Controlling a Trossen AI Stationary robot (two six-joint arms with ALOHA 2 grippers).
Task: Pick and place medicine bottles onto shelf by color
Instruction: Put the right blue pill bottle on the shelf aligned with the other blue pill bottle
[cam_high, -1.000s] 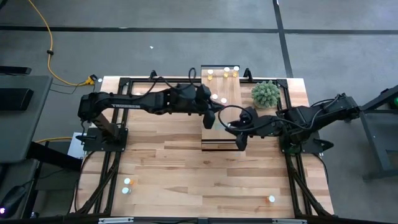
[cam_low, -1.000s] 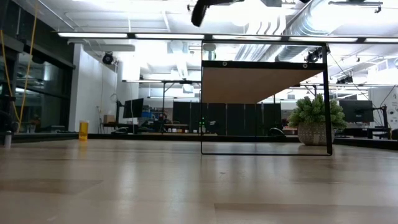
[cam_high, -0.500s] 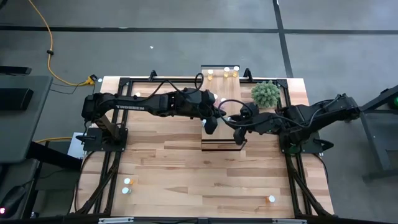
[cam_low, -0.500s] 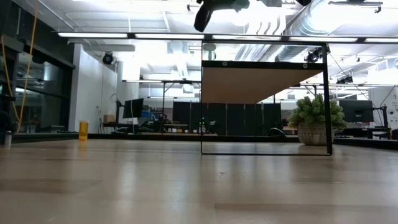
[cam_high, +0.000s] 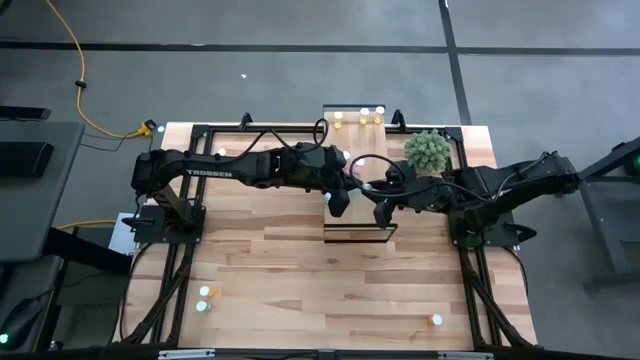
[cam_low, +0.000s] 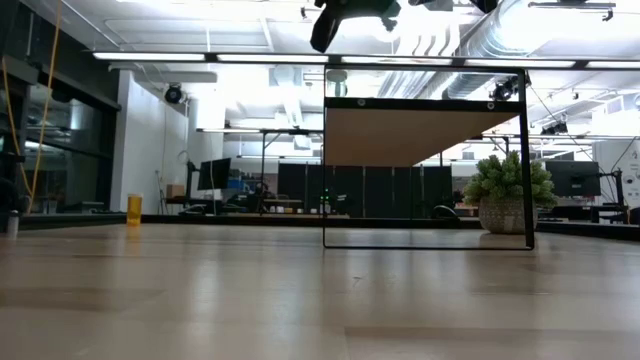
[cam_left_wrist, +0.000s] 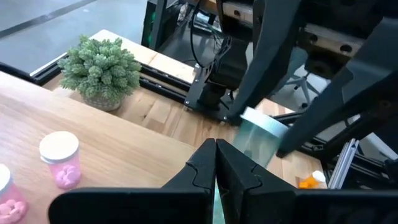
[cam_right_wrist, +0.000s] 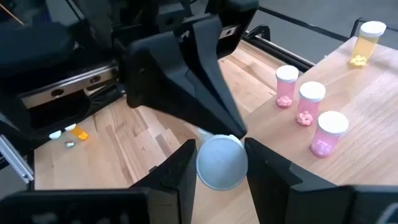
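Above the shelf (cam_high: 366, 140), my right gripper (cam_right_wrist: 221, 165) is shut on a pale blue-green medicine bottle (cam_left_wrist: 261, 140). My left gripper (cam_left_wrist: 216, 152) is shut and empty, its tips pointing at that bottle from the table's left, very close to it. Three pink bottles (cam_right_wrist: 310, 102) stand upright on the shelf board, two of them also in the left wrist view (cam_left_wrist: 60, 155). Yellow bottles (cam_high: 365, 115) stand at the shelf's far end. In the high view the two grippers meet over the shelf's near half, left (cam_high: 340, 203) and right (cam_high: 383, 213). My right gripper pinches the bottle's side walls (cam_right_wrist: 200, 163) between its two fingers, slanting down from the table's right. One round end of the bottle faces the wrist camera. The bottle is lifted clear of the shelf. My left gripper's shut tips (cam_right_wrist: 238, 132) are right at the bottle; I cannot tell whether they touch.
A potted plant (cam_high: 428, 150) stands right of the shelf. Loose bottles lie near the table's front edge, at the left (cam_high: 204, 299) and at the right (cam_high: 437, 320). The shelf's dark frame (cam_low: 525, 160) stands upright on the table.
My left gripper has tipped down a little and my right gripper has turned slightly toward it, so their tips stand closer together over the shelf. The bottle stays in the right gripper.
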